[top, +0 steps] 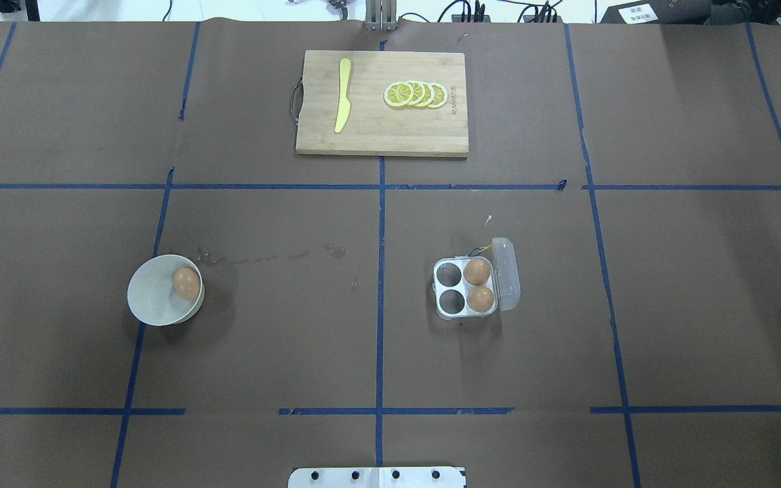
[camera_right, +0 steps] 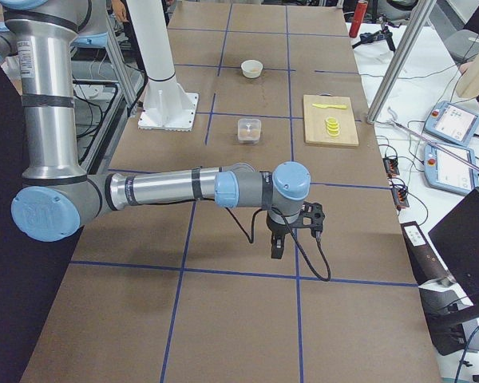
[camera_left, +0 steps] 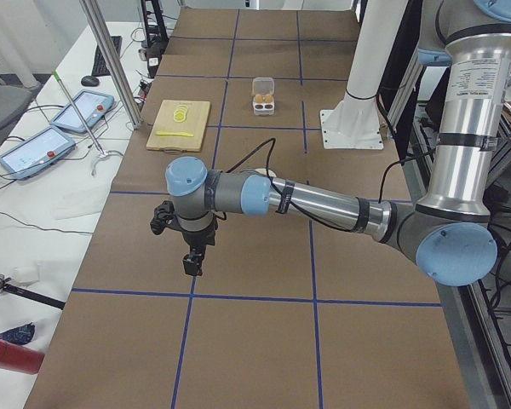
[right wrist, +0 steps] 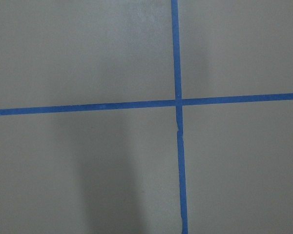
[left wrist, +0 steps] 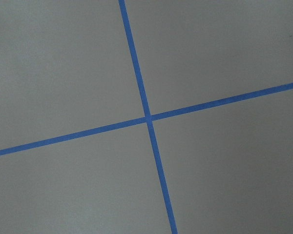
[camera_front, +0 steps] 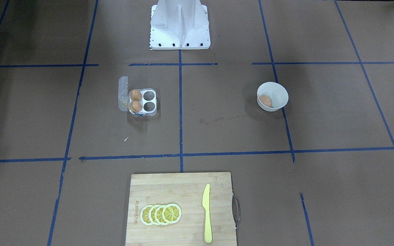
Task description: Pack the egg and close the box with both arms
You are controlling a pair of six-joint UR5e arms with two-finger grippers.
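Note:
A tan-brown egg (camera_front: pixel 265 100) lies in a round white bowl (camera_front: pixel 281 91), also seen from overhead as egg (top: pixel 186 283) and bowl (top: pixel 146 301). The clear four-cell carton (camera_front: pixel 149 101) (top: pixel 450 288) stands open with its lid (top: pixel 506 271) folded out. It holds two eggs (top: pixel 477 271) (top: pixel 481 299), and two cells are empty. My left gripper (camera_left: pixel 192 261) hangs over bare table far from the bowl. My right gripper (camera_right: pixel 277 247) hangs far from the carton (camera_right: pixel 248 129). I cannot tell whether either is open or shut. Both wrist views show only brown paper and blue tape.
A wooden cutting board (top: pixel 370 139) at the far side carries lemon slices (top: pixel 416 94) and a yellow knife (top: pixel 343 104). The white robot base (camera_front: pixel 180 24) stands at the near edge. Tablets (camera_right: pixel 447 167) and a metal pole (camera_right: pixel 399 64) stand beyond the table's far edge.

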